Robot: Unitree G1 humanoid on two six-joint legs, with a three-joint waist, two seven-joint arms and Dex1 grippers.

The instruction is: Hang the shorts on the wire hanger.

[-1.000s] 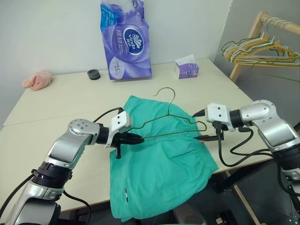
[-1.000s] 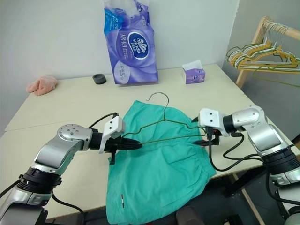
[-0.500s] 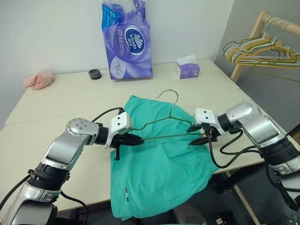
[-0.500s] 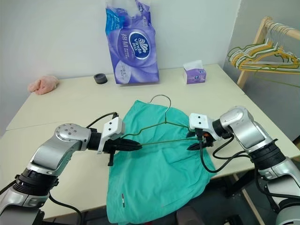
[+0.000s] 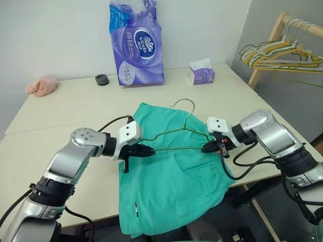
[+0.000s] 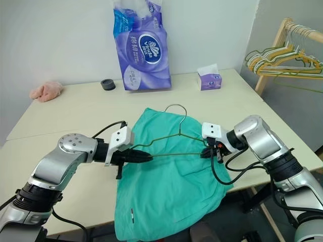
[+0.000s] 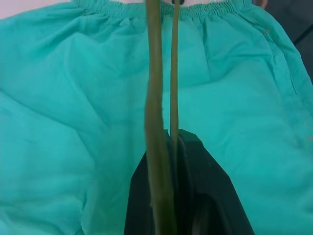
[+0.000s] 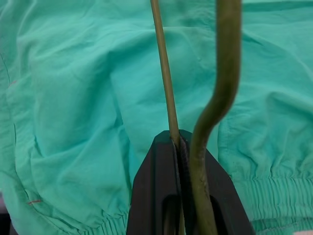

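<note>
At the near edge of the tabletop [image 5: 60, 108] your shorts [image 5: 169, 184] lie spread flat, one leg drooping over the front edge. Just above them the wire hanger [image 5: 174, 138] is held between your two arms, its hook toward the far side. Your left end effector [image 5: 149, 149] sits at the hanger's left corner; its wrist view shows the fingers close together around the lower wire, but you cannot tell whether they clamp it. Your right end effector [image 5: 206, 149] is pinched fully closed on the lower wire at the right corner, next to the bend. Farther back stand a purple pack of tissue rolls [image 5: 135, 43], a small tissue box [image 5: 202, 72], a black ring [image 5: 101, 79] and a pink cloth [image 5: 41, 85]. Beyond the tabletop's right side, a wooden rack [image 5: 282, 43] carries more hangers.
</note>
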